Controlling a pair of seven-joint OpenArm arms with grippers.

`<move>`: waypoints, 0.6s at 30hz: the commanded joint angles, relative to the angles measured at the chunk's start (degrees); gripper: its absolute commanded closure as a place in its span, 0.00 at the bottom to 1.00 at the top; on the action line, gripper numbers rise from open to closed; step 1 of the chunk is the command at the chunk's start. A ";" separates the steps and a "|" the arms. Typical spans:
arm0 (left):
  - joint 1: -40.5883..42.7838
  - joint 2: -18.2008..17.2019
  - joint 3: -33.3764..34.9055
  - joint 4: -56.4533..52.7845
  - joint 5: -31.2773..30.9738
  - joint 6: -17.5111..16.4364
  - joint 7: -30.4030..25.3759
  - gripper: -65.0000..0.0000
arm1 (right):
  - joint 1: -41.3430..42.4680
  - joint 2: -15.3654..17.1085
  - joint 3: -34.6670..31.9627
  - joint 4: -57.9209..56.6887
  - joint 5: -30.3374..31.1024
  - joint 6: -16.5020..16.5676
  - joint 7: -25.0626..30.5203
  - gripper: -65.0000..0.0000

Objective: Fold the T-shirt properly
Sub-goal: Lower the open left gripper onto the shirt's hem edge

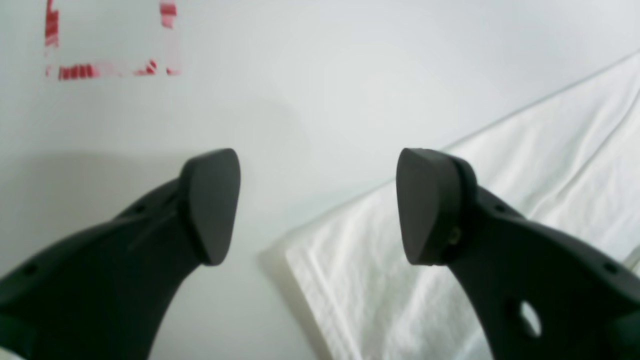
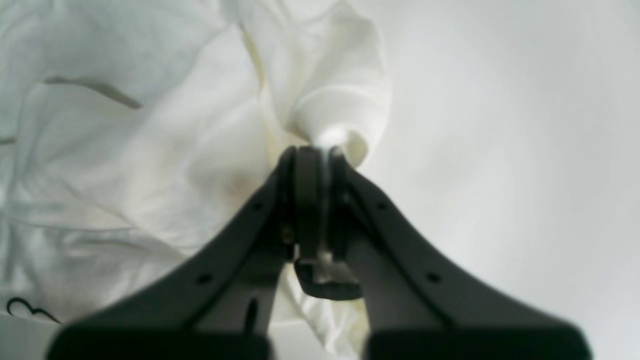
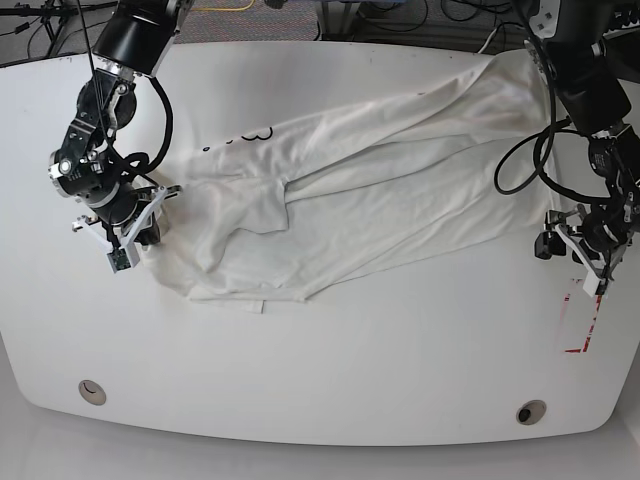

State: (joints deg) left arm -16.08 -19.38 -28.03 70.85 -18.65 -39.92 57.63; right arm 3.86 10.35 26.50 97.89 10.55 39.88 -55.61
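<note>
White T-shirt (image 3: 380,190) sprawls across the surface (image 3: 330,370), bare below its hem; right hand (image 2: 320,150) pinches its bunched edge, left hand (image 1: 317,205) gapes, empty, beside its corner.

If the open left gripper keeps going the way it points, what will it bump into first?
Probably the bare white table. The left gripper points just past the T-shirt edge, though depth is unclear.

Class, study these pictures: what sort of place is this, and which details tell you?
Probably a robotics lab workstation: two robot arms work over a bare white table, loose cables trail behind it, and red tape marks sit on its surface beside the T-shirt.
</note>
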 commanded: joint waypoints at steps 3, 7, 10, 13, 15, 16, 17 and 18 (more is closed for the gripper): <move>-0.88 -0.63 0.42 2.27 -0.76 -0.08 -0.16 0.34 | 1.20 0.83 -0.04 1.17 0.44 0.12 1.23 0.98; -0.67 -0.72 2.44 0.54 -0.94 -0.08 -0.50 0.34 | 0.91 0.67 0.01 1.38 0.49 0.12 1.24 0.98; -0.84 -0.80 3.18 -1.03 -0.99 -0.08 -0.79 0.34 | 0.79 0.61 0.08 1.45 0.46 0.12 1.19 0.98; -1.01 -0.88 3.80 -2.60 -1.11 -0.08 -1.09 0.34 | 0.77 0.61 0.03 1.50 0.45 0.12 1.18 0.98; -1.23 -0.95 4.11 -3.70 -1.11 -0.08 -1.52 0.33 | 0.77 0.61 -0.02 1.48 0.41 0.12 1.20 0.98; -1.51 -1.09 4.11 -5.45 -0.97 -0.08 -2.28 0.33 | 0.89 0.64 -0.03 1.42 0.36 0.12 1.07 0.98; -1.80 -1.23 4.10 -7.20 -0.83 -0.08 -3.03 0.32 | 1.01 0.67 -0.05 1.37 0.32 0.12 0.94 0.98; -1.85 -1.27 4.11 -7.58 -0.85 -0.08 -3.27 0.32 | 1.01 0.68 -0.04 1.40 0.34 0.12 0.90 0.98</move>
State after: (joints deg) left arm -16.16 -19.31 -23.83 64.58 -18.98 -39.94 56.34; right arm 3.73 10.17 26.35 97.93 10.48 39.90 -55.61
